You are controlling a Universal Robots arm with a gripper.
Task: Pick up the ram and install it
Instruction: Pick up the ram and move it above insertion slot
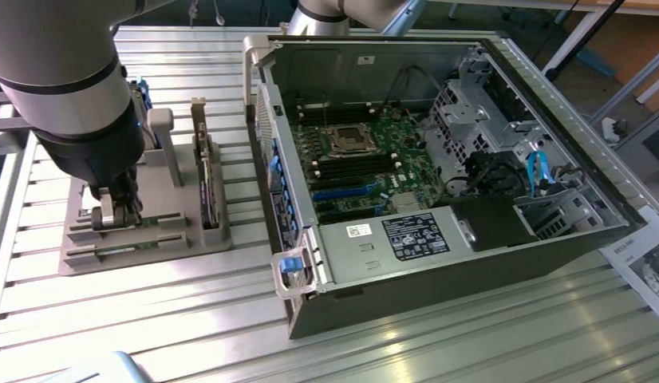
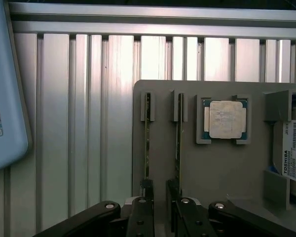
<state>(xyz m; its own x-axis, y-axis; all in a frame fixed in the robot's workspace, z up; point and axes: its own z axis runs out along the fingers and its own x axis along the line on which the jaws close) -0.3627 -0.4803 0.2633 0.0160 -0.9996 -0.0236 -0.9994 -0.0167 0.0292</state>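
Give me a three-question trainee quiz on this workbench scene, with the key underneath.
1. True or false: the computer case lies with its side closed.
2. How many ram sticks stand on edge in the gray holder?
3. The open gripper hangs: A) at the holder's ram sticks, B) inside the case, C) on the case's rim.
Key: 1 false, the side is open and the board shows; 2 two; 3 A.
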